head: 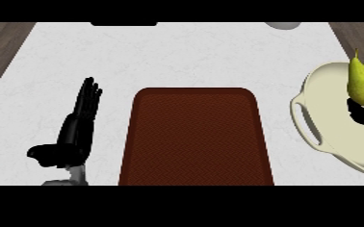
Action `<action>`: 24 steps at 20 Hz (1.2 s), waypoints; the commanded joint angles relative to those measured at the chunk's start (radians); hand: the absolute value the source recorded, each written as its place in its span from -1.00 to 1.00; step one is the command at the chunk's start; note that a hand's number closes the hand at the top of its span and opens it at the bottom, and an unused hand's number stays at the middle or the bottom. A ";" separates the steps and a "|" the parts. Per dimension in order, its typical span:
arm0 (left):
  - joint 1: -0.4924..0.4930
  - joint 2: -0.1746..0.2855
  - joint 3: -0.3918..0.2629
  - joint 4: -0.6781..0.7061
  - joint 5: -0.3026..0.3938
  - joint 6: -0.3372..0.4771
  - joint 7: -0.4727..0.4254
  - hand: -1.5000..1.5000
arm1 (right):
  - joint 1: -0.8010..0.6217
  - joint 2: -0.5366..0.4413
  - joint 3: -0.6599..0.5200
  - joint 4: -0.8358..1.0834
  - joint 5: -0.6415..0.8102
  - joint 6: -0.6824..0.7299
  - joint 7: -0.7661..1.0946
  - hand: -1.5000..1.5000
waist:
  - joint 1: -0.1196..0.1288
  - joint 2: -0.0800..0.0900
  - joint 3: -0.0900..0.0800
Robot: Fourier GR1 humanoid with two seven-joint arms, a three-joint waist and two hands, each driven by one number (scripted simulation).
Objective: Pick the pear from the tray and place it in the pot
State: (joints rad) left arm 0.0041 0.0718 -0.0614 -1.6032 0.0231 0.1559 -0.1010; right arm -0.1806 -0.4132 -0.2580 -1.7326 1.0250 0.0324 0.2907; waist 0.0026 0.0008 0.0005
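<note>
The yellow-green pear [356, 79] stands upright at the view's right edge, over the inside of the cream pot [307, 120]. Only a small black part of my right hand [356, 111] shows, just below the pear, where its fingers curl round the fruit's base; the rest of the hand is cut off by the edge. The brown tray [195, 134] lies in the middle of the white counter with nothing on it. My left hand [77, 130] rests open at the left, fingers straight and pointing away, well apart from the tray.
A dark flat object [123, 24] sits at the counter's far edge, and a pale round object [284, 25] at the far right. Wood-coloured strips border the counter's left and right far corners.
</note>
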 commanded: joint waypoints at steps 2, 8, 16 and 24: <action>0.008 0.017 0.031 0.016 0.021 -0.029 -0.036 0.00 | -0.026 -0.059 -0.092 0.230 -0.093 -0.026 -0.146 1.00 | 0.002 0.001 0.000; -0.010 -0.002 0.021 0.018 0.011 -0.021 -0.020 0.00 | -0.078 -0.096 -0.098 0.516 -0.090 -0.057 -0.263 1.00 | 0.005 0.001 0.000; -0.029 -0.032 -0.002 0.038 -0.022 0.008 -0.033 0.00 | -0.193 -0.124 -0.143 0.872 -0.053 -0.054 -0.165 -1.00 | 0.014 0.005 0.000; -0.011 -0.018 -0.003 -0.008 -0.021 0.002 0.014 0.00 | -0.235 -0.052 -0.309 0.883 -0.361 -0.092 -0.499 -1.00 | 0.002 -0.001 0.002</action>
State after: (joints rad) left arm 0.0010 0.0494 -0.0692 -1.5990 0.0034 0.1542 -0.1024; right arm -0.3766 -0.5144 -0.4909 -0.8494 0.7835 -0.0284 -0.1240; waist 0.0086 0.0016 0.0021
